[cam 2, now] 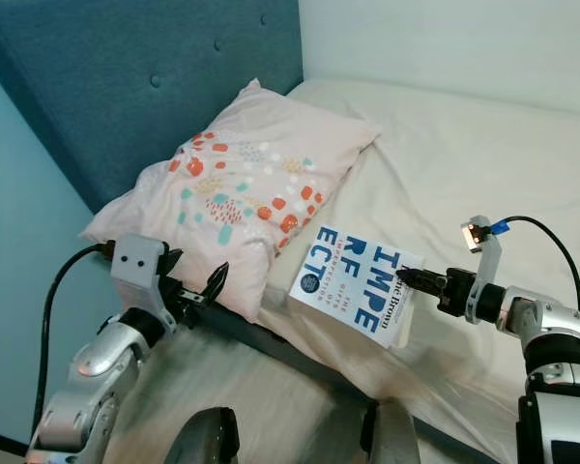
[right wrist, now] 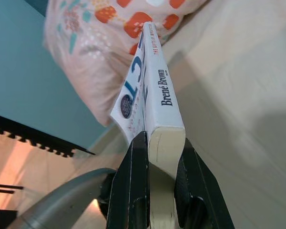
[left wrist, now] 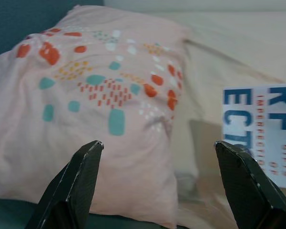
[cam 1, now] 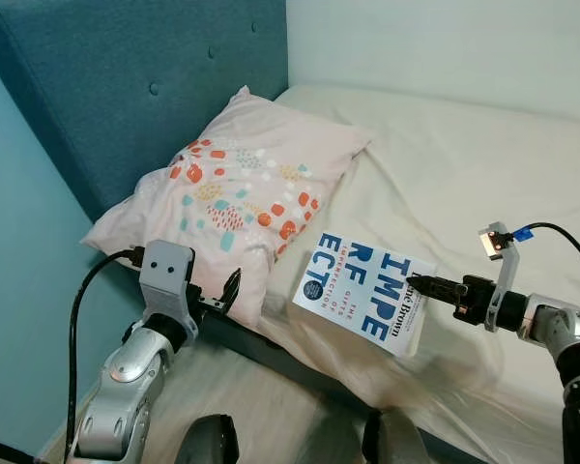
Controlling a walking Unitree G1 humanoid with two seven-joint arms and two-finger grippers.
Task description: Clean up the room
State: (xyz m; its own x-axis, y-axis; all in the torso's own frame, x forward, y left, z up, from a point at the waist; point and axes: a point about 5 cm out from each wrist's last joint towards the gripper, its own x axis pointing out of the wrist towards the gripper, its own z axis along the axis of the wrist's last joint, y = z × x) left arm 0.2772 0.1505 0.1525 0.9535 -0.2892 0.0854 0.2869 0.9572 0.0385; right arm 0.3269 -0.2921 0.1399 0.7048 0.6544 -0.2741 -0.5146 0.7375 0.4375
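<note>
A white book [cam 1: 365, 291] with big blue letters hangs just above the cream bedsheet [cam 1: 454, 164]. My right gripper [cam 1: 418, 284] is shut on its corner, and in the right wrist view the two black fingers [right wrist: 133, 181] clamp the book's [right wrist: 158, 114] edge beside the spine. A pink pillow [cam 1: 234, 188] with orange and teal spots lies at the head of the bed, left of the book. My left gripper [cam 1: 230, 290] is open right in front of the pillow's [left wrist: 100, 105] near corner, with nothing between its fingers [left wrist: 76, 186].
A teal padded headboard [cam 1: 126, 77] rises behind the pillow and a light blue wall [cam 1: 19, 290] runs on the left. The bed's dark front edge [cam 1: 271, 350] crosses below both grippers. Wrinkled sheet spreads to the right.
</note>
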